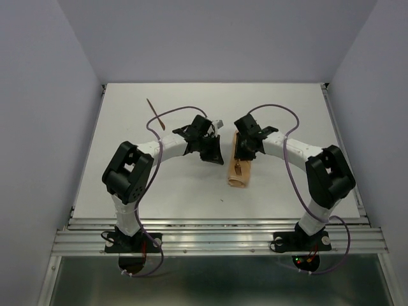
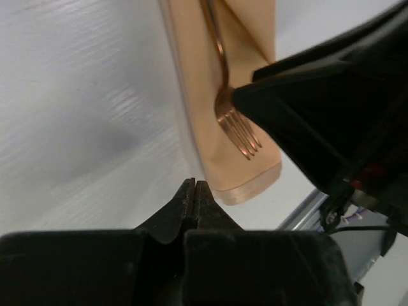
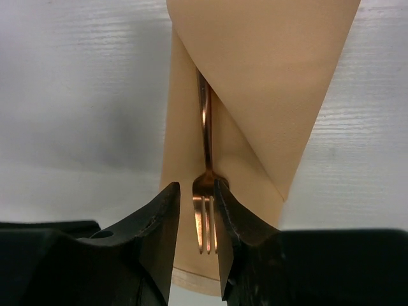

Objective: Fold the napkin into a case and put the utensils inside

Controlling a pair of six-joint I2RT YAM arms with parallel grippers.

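Right wrist view: thin, stiff, likely slippery fork (image 3: pixel 205 191) lies in the soft case (image 3: pixel 268 76), frame centre; right gripper (image 3: pixel 196 186) straddles its head, grip unclear, neck probably the best hold; left gripper (image 2: pixel 194 191) clenched, empty.

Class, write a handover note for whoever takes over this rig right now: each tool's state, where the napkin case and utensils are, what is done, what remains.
Left tool: shut, empty, beside the case.
Right tool: jaws apart, straddling the head of the fork.
Fork: handle under the case's flap, head sticking out.
Second utensil: on the table, left arm's side, apart from the case.
Done: case folded.
Left: seat the fork, then fetch and insert the second utensil.
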